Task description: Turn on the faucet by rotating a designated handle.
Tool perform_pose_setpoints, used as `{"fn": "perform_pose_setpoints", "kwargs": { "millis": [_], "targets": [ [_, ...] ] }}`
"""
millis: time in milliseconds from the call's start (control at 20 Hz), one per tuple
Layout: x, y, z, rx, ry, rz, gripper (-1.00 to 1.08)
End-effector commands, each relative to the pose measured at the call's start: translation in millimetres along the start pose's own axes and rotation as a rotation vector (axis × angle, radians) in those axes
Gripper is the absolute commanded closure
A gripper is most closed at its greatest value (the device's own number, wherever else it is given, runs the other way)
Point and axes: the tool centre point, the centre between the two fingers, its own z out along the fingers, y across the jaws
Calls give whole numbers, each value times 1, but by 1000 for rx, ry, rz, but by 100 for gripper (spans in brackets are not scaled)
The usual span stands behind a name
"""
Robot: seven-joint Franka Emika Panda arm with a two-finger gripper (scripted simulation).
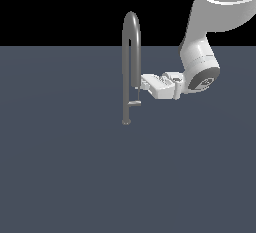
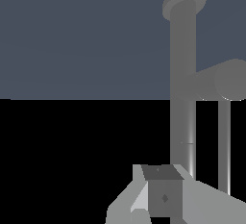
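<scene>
Closest to the wrist camera is the pale block of my gripper (image 2: pixel 161 196), with the faucet (image 2: pixel 182 88) rising just beyond it. Whether my jaws are spread or closed I cannot tell from either view, and I see nothing held between them. In the exterior view my gripper (image 1: pixel 145 83) reaches in sideways and sits right against the faucet (image 1: pixel 131 67), level with the end of its shorter down-turned leg. The handle (image 1: pixel 134 104) is the thin upright rod rising from the end of the short bar sticking out from the faucet's stem close to the round base, and it reaches up to my fingertips' height. Height is not my worry: I appear to be about level with the upper part of the handle. A glancing contact near the rod's tip could slip off without rotating it.
</scene>
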Motion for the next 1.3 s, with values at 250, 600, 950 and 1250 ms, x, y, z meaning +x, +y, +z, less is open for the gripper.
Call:
{"fn": "perform_pose_setpoints", "kwargs": {
  "millis": [250, 600, 950, 1250],
  "targets": [
    [-5, 15, 0, 0, 0, 0, 108],
    [-7, 23, 0, 3, 2, -1, 108],
    [-7, 42, 0, 2, 1, -1, 108],
    [-6, 60, 0, 1, 1, -1, 108]
  ]
}}
